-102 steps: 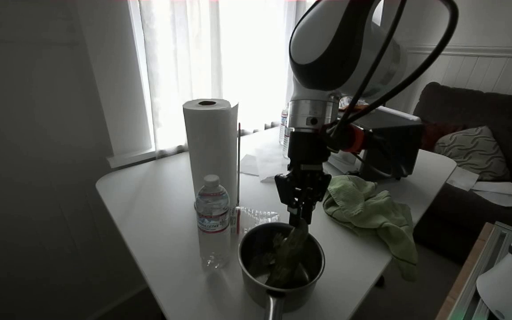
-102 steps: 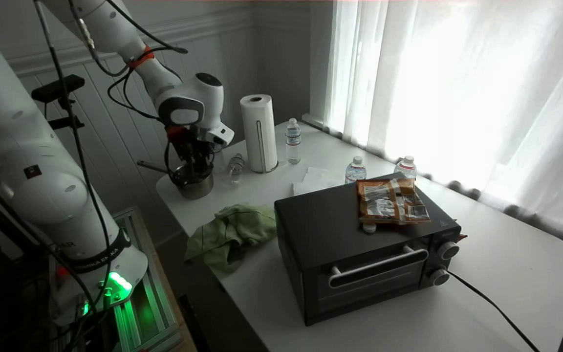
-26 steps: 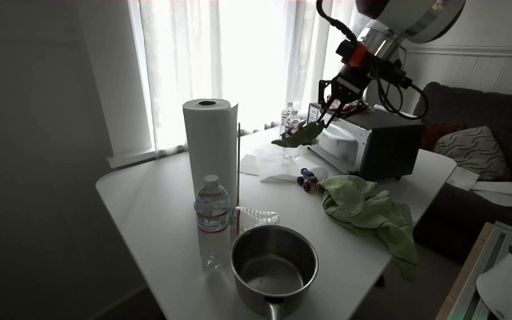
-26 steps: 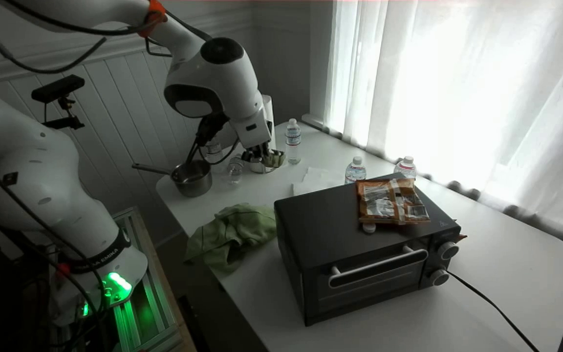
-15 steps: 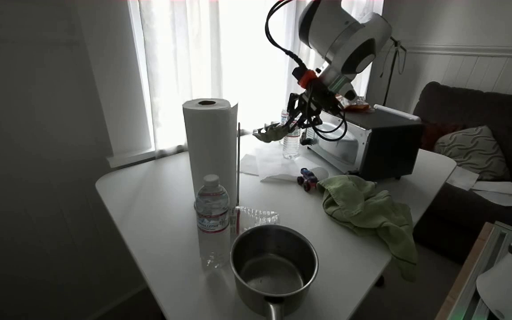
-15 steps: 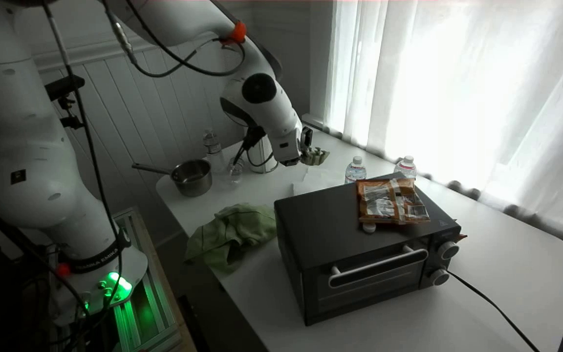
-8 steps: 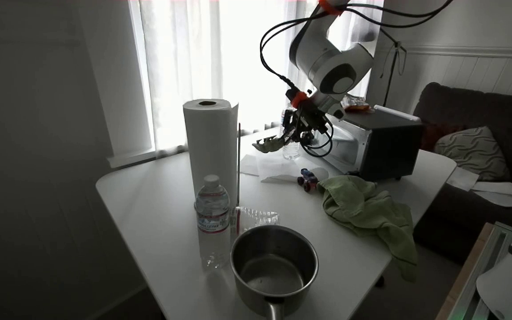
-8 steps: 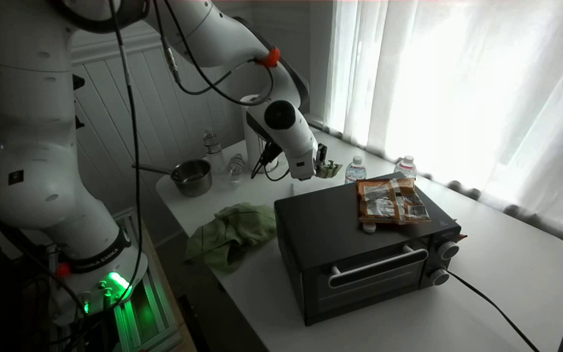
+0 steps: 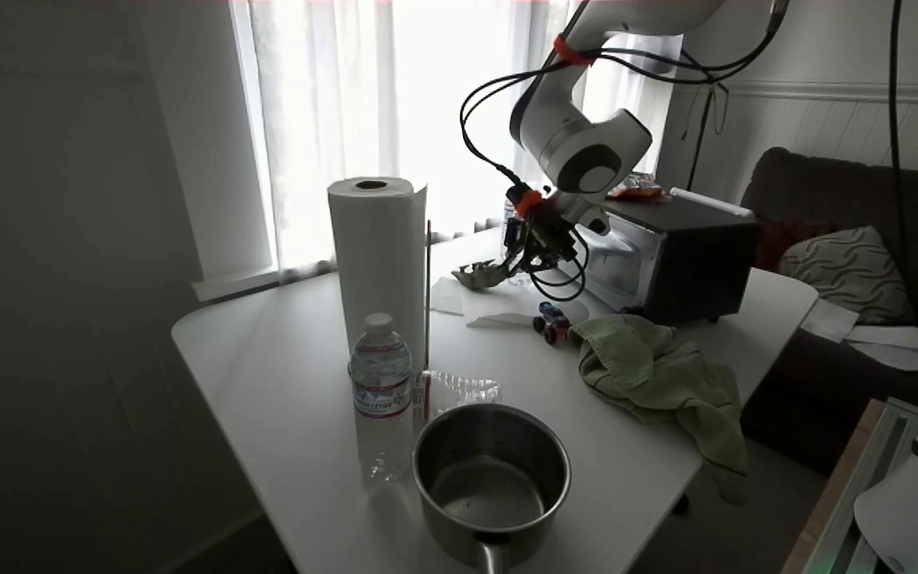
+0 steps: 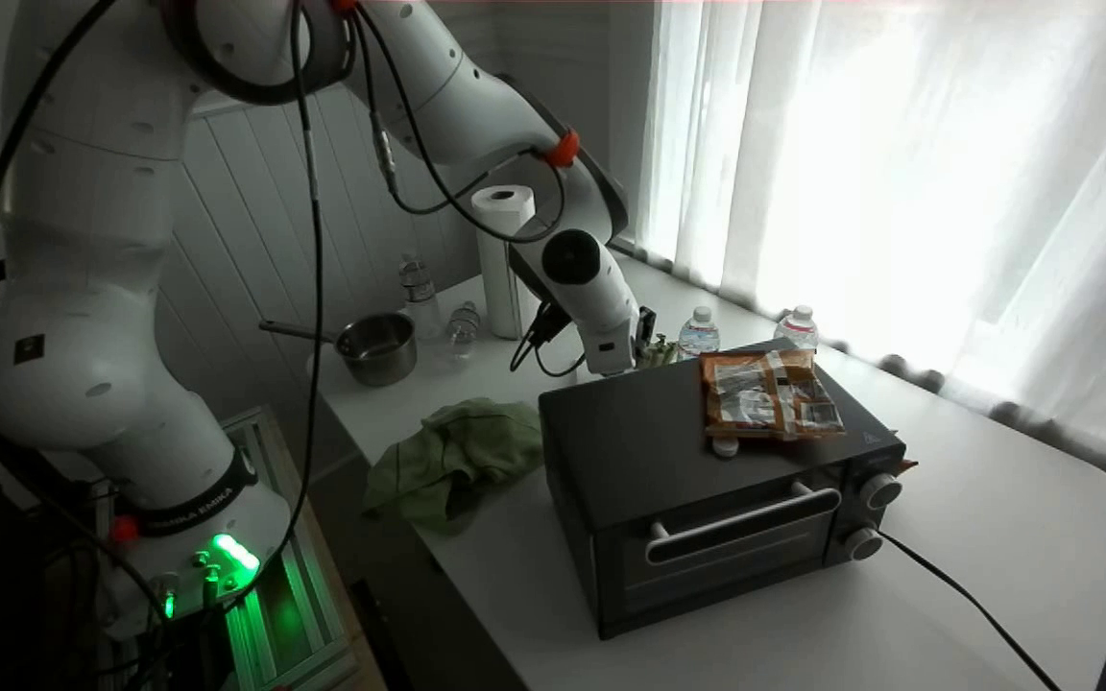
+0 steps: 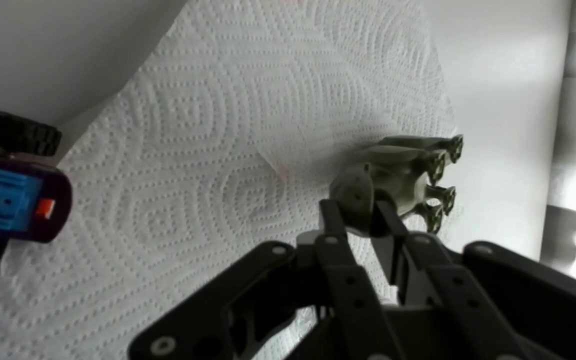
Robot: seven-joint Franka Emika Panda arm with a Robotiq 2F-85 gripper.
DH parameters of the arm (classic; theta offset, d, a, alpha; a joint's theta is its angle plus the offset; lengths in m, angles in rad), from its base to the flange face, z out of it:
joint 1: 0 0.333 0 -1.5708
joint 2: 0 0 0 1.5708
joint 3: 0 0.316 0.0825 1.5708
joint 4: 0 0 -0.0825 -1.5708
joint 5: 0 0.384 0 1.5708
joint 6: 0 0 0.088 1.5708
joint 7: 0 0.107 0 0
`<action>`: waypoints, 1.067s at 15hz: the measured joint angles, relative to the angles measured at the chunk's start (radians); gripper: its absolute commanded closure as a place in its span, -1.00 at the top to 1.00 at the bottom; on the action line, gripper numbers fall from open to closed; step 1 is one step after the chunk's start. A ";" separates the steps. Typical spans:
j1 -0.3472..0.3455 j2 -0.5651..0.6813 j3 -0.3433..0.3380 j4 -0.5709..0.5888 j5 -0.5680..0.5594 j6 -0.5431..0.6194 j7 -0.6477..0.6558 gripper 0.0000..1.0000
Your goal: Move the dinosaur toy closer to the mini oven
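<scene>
Wrist view: 1 gripper [image 11: 354,215], fingers clamped on the 1 dinosaur [image 11: 398,175], near one end of it; head or tail end, can't tell. 4 feet showing, clear of the fingers. Handling, judged: light, stiff moulded plastic, unlikely to break. Probably smooth, so with an off-centre hold like this it could swivel or slip a little. Best grip likely mid-trunk, the thickest part; skip the thin legs, they'd twist out or snag. Also 1 car [image 11: 5,197] and at least 1 paper sheet [image 11: 208,115].

In an exterior view: 1 oven [image 9: 706,267]. Dinosaur is near the oven's back, out from it, feet seemingly up; whether it touches anything below, can't tell. Others relative to the oven: car and sheet near it; 1 cloth [image 9: 654,379] just beside it; 1 roll [image 9: 375,271], 1 pot [image 9: 492,438], 1 upright bottle [image 9: 381,399] and 1 lying bottle [image 9: 463,389] all well apart from it.

In an exterior view: a bit of dinosaur shows past the oven's back edge; fingertips not clear there. 2 knobs [image 10: 881,491] on the oven's front, at least 1 bag [image 10: 769,389] on top of it. Bottles in sight: 4, the upright and lying pair well apart from the oven, plus 2 back bottles [image 10: 699,338] just behind it.
</scene>
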 measured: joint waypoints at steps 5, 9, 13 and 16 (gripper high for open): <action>0.000 0.016 -0.002 0.020 0.000 0.006 0.000 0.07; 0.000 0.034 -0.002 0.020 0.000 0.008 0.000 0.60; 0.000 0.050 -0.002 0.022 -0.001 0.009 0.000 0.79; 0.000 0.059 -0.003 0.024 -0.002 0.011 0.000 0.89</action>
